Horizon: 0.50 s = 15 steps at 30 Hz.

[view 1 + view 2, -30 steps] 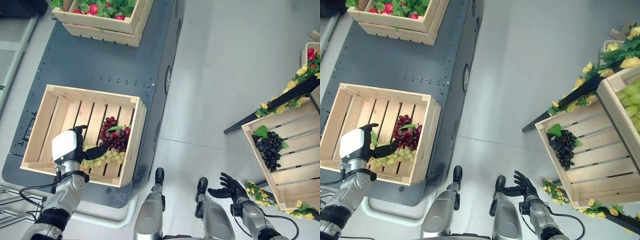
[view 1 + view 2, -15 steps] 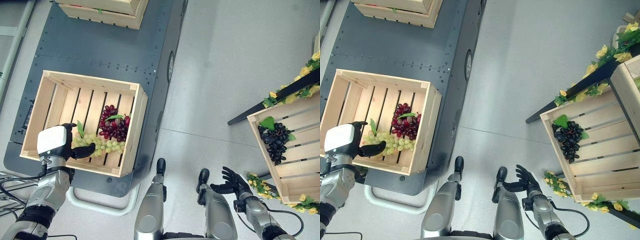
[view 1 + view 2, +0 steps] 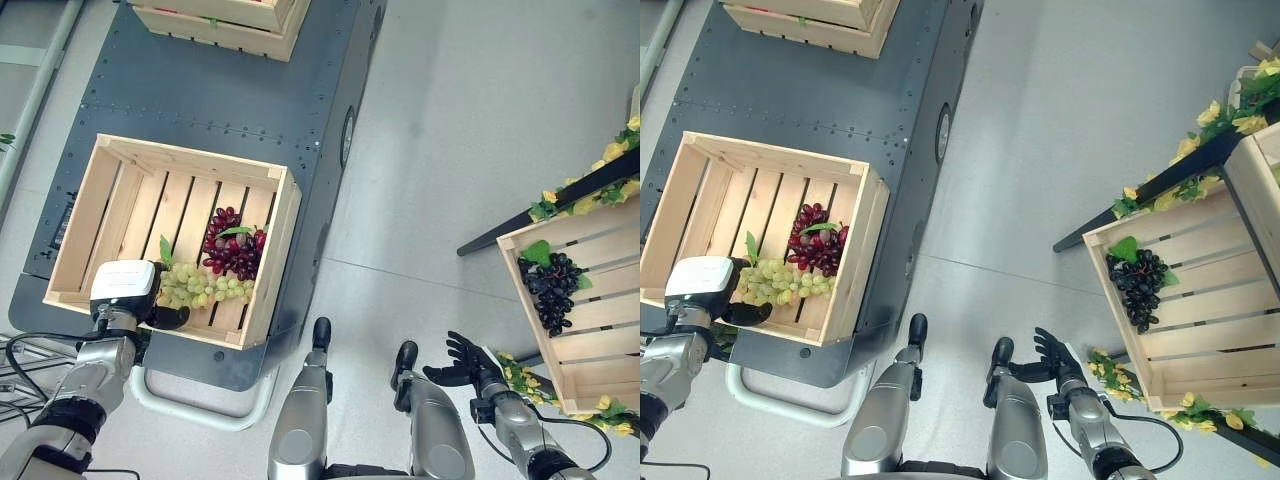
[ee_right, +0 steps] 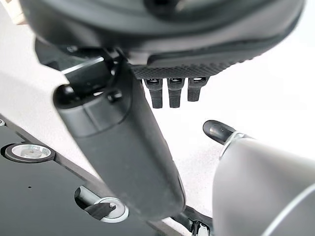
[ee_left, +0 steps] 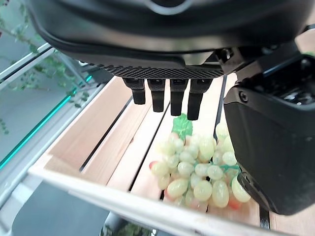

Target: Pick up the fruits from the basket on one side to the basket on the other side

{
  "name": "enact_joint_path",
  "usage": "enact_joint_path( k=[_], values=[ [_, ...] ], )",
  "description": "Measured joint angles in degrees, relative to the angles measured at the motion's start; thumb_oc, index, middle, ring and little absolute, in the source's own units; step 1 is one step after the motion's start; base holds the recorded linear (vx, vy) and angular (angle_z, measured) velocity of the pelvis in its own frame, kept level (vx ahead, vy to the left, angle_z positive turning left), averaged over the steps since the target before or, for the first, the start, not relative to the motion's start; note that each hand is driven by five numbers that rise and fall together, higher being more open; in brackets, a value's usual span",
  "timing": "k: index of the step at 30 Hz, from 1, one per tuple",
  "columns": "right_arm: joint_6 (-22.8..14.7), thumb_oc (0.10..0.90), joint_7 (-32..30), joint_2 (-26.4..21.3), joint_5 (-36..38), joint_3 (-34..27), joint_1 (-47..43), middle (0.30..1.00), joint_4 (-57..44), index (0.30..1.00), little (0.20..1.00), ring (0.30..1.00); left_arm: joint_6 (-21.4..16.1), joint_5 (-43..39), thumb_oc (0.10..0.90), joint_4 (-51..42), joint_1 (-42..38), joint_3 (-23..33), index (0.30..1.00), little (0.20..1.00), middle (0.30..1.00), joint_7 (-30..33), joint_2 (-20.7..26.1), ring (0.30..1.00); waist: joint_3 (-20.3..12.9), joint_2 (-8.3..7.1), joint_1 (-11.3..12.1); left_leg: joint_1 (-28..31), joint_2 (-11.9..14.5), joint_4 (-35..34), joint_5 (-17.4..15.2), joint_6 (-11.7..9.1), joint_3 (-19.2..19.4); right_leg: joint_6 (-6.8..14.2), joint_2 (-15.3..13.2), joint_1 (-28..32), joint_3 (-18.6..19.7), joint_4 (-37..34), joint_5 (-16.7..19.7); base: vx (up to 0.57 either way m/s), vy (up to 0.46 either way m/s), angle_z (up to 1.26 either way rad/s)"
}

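**A:** Compared with a second ago, the left hand (image 3: 130, 295) has been pulled back from over the green grapes to the near edge of the left crate (image 3: 285, 225), and the thumb has been dropped low beside the green grapes (image 3: 200, 288). Right hand (image 3: 463, 362) seems unchanged, low by the floor?

**B:** Yep. In the left eye view the left hand's white-covered back is seen at the crate's near rim, with the green bunch just beside it and the red bunch further in, touching the green one. The right crate (image 3: 575, 340) is seen well apart on the robot's right, with the black grapes (image 3: 548, 290) lying on its slats and yellow flowers (image 3: 570, 195) around its edges. A third crate (image 3: 225, 20) is seen at the top.

**A:** And the right eye view?

**B:** Same layout, nothing extra.

**A:** Left wrist view?

**B:** The fingers (image 5: 162, 96) are held straight and relaxed above the slats, nothing gripped. The green bunch lies just under the fingertips, next to the thumb (image 5: 273, 147); contact can't be told.

**A:** Right wrist view?

**B:** Fingers (image 4: 170, 91) loose, nothing held, pale floor beyond.
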Motion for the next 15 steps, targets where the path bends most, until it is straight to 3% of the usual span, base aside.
enact_joint_path(
  k=[7, 15],
  values=[
    [0.0, 0.8, 0.0, 0.2, 0.3, 0.2, -0.2, 0.9, -0.1, 0.9, 0.9, 0.9, 3.1, 3.0, 0.8, 2.5, -1.8, -1.4, 0.9, 0.9, 0.9, 3.0, -0.9, 0.9, 0.4, -1.45, -1.4, -0.3, 0.0, 0.3, 0.0, 0.0, 0.1, -0.1, 0.0, -0.6, 0.3, 0.6, -0.1, 0.0, 0.0, 0.0],
    [0.0, 0.8, 0.0, 0.5, 0.4, 0.8, -0.7, 0.9, -0.6, 0.9, 0.9, 0.9, 7.6, 2.8, 0.8, 6.9, -3.3, -1.4, 0.9, 0.9, 0.9, 8.6, -5.2, 0.9, 0.7, -2.3, -2.1, -1.0, 0.0, 0.3, 0.0, 0.0, 0.4, -0.4, 0.0, -1.5, 0.8, 0.7, 0.1, 0.0, 0.003, -0.01]
  ],
)
